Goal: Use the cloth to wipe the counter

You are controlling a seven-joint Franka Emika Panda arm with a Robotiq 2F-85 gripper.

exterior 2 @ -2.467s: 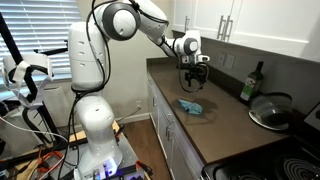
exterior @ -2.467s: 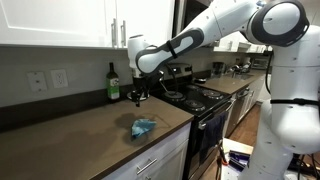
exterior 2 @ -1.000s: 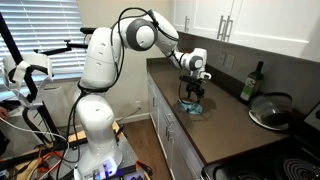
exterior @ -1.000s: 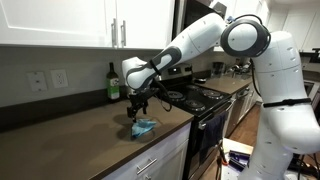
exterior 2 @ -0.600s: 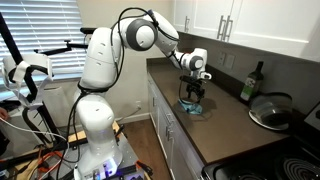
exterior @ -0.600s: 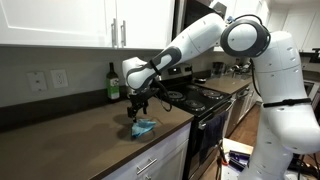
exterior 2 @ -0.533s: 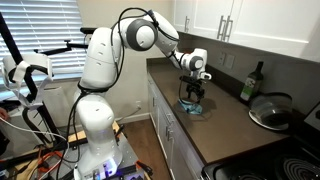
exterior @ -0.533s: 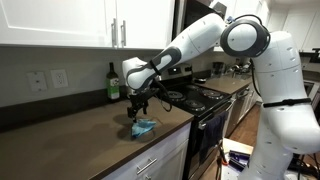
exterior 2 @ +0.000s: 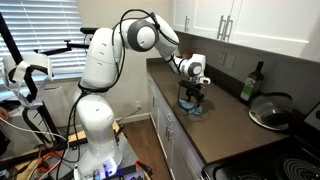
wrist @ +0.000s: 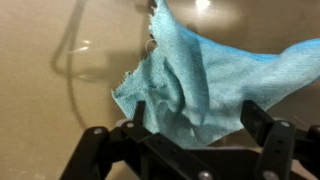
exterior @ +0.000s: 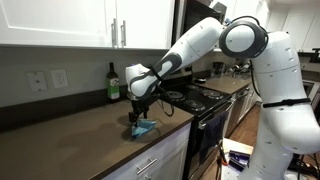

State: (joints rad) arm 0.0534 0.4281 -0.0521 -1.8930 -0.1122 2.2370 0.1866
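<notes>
The gripper (exterior: pixel 137 117) is down at the blue cloth (exterior: pixel 146 127), which lies crumpled on the brown tabletop (exterior: pixel 70 130) near its front edge, between the dark bottle (exterior: pixel 112 82) by the wall and the stove (exterior: pixel 205 96). In the wrist view the jaws stand wide apart, one on each side of the bunched cloth (wrist: pixel 200 75), which rises in a fold between them.

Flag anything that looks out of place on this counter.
Only the blue cloth: it lies crumpled near the front edge of the counter, one fold standing up, an edge frayed. The open gripper straddles it. Nothing spilled.
</notes>
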